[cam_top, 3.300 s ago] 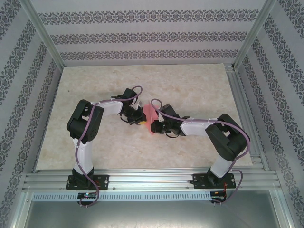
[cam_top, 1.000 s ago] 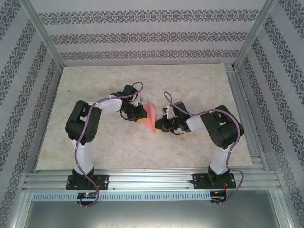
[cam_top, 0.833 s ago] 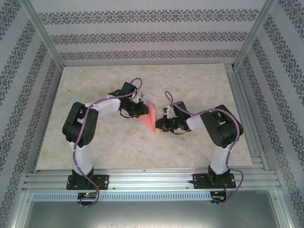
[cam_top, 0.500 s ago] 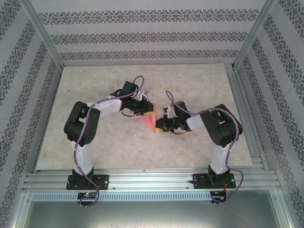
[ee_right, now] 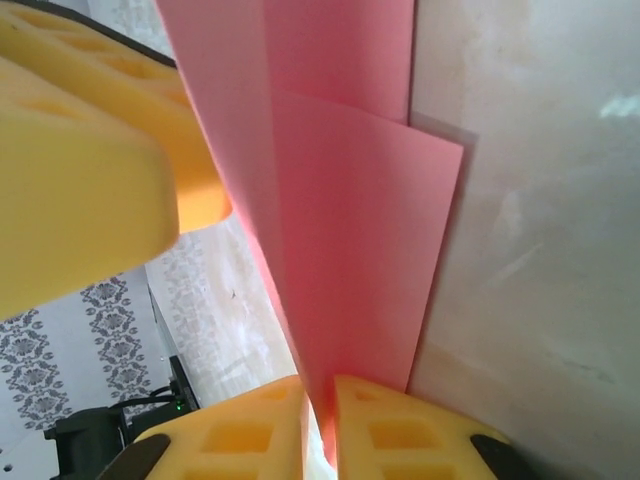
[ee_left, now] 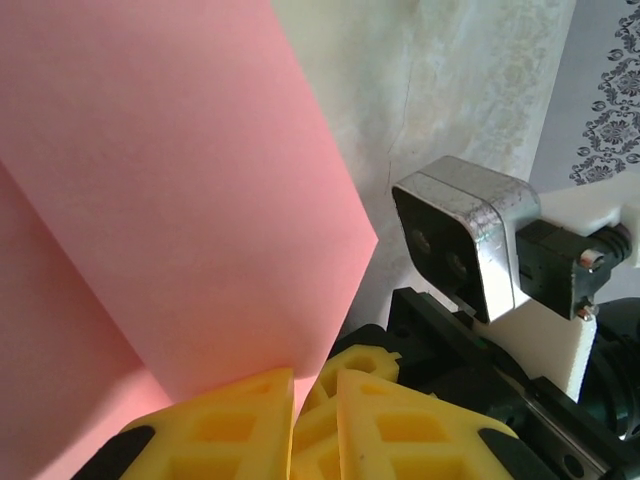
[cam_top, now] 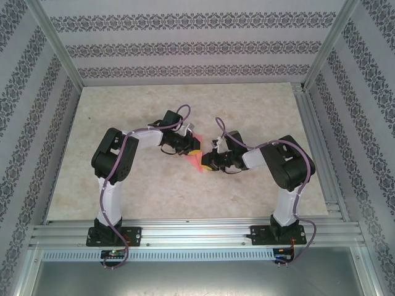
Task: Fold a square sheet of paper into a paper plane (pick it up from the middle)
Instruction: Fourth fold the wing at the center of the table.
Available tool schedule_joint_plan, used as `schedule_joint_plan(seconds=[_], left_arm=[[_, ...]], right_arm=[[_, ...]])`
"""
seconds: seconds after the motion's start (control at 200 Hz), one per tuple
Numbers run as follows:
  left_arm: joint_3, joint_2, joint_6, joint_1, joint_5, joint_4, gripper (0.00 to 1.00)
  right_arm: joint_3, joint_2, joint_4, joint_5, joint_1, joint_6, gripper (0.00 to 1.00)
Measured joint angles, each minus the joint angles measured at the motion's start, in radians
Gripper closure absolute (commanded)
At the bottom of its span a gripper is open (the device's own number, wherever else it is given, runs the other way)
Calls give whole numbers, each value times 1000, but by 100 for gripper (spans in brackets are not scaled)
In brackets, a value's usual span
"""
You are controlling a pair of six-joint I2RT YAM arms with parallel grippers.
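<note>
Two grippers on one thin, folded pink-red sheet of paper (cam_top: 196,161), near the middle of the beige marbled worktop (cam_top: 259,111).
Left wrist view: the left gripper (ee_left: 315,385) is narrow, its yellow foam fingers (ee_left: 215,420) slightly apart at the sheet's lower corner. Folded layers fan out toward 11 o'clock, and the right arm's silver wrist camera (ee_left: 460,250) is at 3 o'clock of the sheet. Right wrist view: the sheet's edge runs down into the narrow gap of the right gripper (ee_right: 320,395); can't tell if it pinches or just sits loosely around the paper. The left gripper's fingers are at 10 o'clock, against the sheet. Top view: the sheet is a small wedge with its tip toward 6 o'clock, left gripper at its 11 o'clock, right gripper at its 3 o'clock.
</note>
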Motion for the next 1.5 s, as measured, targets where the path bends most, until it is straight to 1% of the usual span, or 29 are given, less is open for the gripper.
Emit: schedule_joint_plan(seconds=[0.02, 0.125, 0.24, 0.5, 0.684, 0.834, 1.039, 1.379, 1.504], left_arm=[[3, 0, 0, 0, -2, 0, 80], [22, 9, 0, 0, -8, 0, 80], [27, 16, 0, 0, -14, 0, 80], [27, 26, 0, 0, -27, 0, 80], [27, 29, 0, 0, -27, 0, 80], [27, 29, 0, 0, -27, 1, 81], [28, 29, -1, 0, -27, 1, 81], [28, 29, -8, 0, -26, 3, 81], [29, 29, -8, 0, -26, 7, 82]], right_arm=[[0, -2, -1, 1, 0, 0, 77], [2, -12, -6, 12, 6, -3, 76], [7, -37, -47, 60, 23, -31, 73], [98, -116, -330, 299, 96, -193, 72], [144, -127, -443, 406, 140, -257, 72], [150, -127, -490, 456, 159, -275, 70], [175, -127, -533, 515, 180, -295, 72], [213, -131, -591, 616, 238, -305, 70], [229, -131, -611, 651, 256, -315, 71]])
